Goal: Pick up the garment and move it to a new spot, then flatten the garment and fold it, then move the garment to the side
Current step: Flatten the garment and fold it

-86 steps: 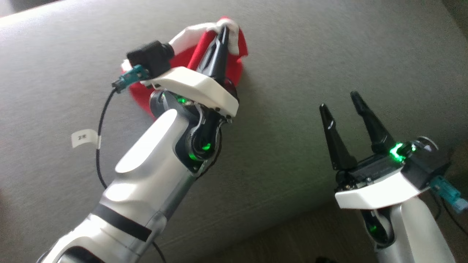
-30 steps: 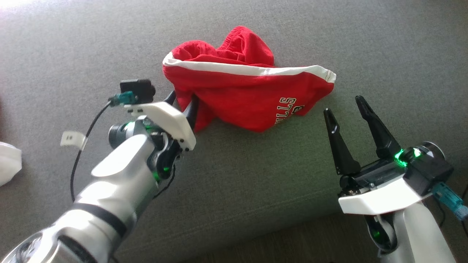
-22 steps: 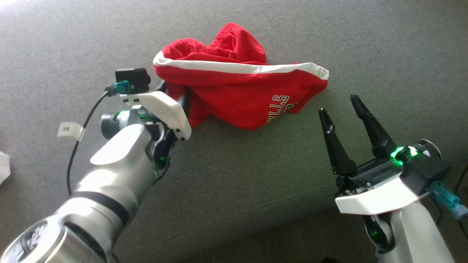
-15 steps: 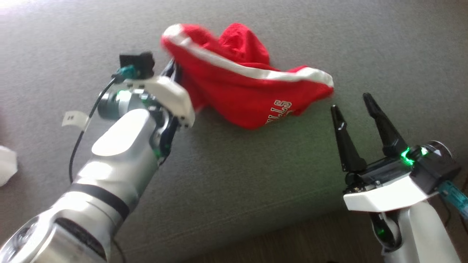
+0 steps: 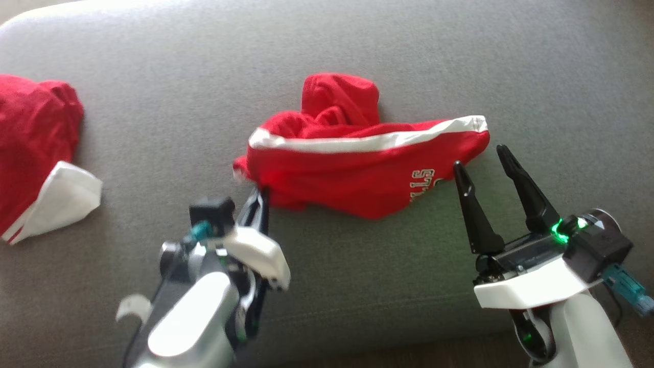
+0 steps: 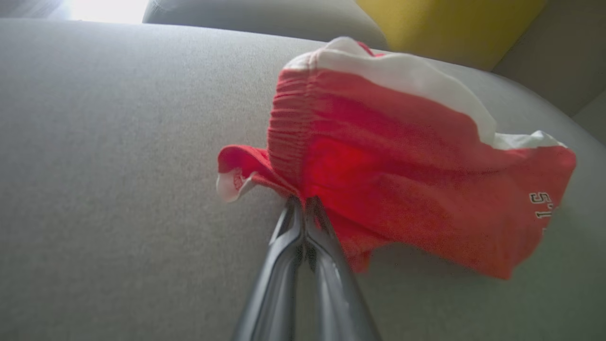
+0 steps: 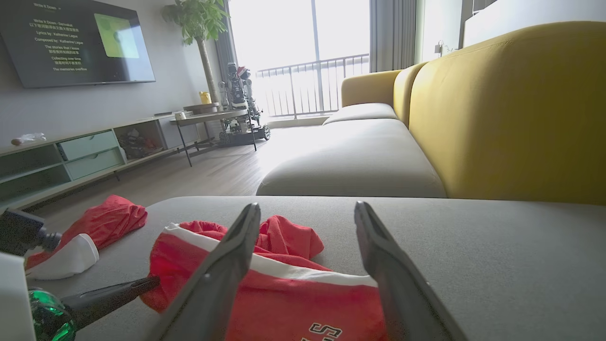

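Grey sofa cushion (image 5: 153, 128) holds the red garment (image 5: 357, 174), bunched at centre. My left gripper (image 5: 258, 197) is clamped on its seven-o'clock corner; the right gripper (image 5: 479, 157) gapes empty at four o'clock. It looks light and floppy, so I'd grip the hems.

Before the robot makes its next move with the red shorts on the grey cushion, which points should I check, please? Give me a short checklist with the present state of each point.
1. Left gripper closed on the edge of the red shorts: ok.
2. Right gripper open and holding nothing: ok.
3. Shorts lying flat on the grey cushion: not ok. They are bunched, with a heap of cloth at the back.
4. Other red garment lying apart from the shorts: ok.
5. Left grip takes one layer of cloth, not several: cannot tell.
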Available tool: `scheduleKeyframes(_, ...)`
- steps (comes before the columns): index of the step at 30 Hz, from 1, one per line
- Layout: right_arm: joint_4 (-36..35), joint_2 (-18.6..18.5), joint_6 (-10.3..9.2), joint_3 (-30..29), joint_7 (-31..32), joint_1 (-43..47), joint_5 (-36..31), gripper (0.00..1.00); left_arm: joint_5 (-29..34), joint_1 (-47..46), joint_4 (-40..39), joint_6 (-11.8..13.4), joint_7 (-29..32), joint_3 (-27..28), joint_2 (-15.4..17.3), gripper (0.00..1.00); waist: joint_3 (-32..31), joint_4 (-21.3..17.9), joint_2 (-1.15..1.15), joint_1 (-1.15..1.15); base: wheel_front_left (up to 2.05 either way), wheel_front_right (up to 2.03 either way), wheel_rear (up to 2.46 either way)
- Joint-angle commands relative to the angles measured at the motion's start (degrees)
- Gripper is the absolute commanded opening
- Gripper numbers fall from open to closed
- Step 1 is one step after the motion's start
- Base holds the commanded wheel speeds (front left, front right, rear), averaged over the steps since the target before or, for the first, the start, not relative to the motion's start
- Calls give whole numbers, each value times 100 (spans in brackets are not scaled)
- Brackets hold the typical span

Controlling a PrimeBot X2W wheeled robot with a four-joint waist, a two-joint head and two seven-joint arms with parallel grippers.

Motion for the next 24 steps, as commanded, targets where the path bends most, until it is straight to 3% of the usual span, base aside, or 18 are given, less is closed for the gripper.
scheduleKeyframes(1, -172, -41, -1, 127, -53, -8, -51, 100, -2, -45, -267, 32, -70, 174, 111, 0, -47, 79, 0, 0, 0, 0, 0)
scheduleKeyframes(6, -170, -41, -1, 98, -53, 10, -73, 100, -168, 458, -615, -4, 53, 70, 146, 2, -66, 167, 0, 0, 0, 0, 0)
scheduleKeyframes(8, -157, -41, -1, 112, -53, 16, -77, 100, -259, 552, -701, -15, 87, 89, 134, 87, -94, 179, 0, 0, 0, 0, 0)
scheduleKeyframes(9, -151, -41, -1, 123, -53, 19, -76, 100, -289, 586, -749, -13, 115, 92, 141, 100, -111, 179, 0, 0, 0, 0, 0)
scheduleKeyframes(14, -150, -41, -1, 169, -53, 11, -35, 100, -255, 745, -1280, 222, 271, 171, 469, 100, -163, 108, 0, 0, 0, 0, 0)
scheduleKeyframes(20, -164, -41, -1, 118, -53, 39, 12, 100, 92, 895, -2250, 783, 510, 369, 1316, 100, -167, 16, 0, 0, 0, 0, 0)
scheduleKeyframes(24, -168, -41, -1, 170, -53, 12, 42, 100, -17, 841, -2574, 781, 597, 589, 1574, 100, -109, -55, 0, 0, 0, 0, 0)
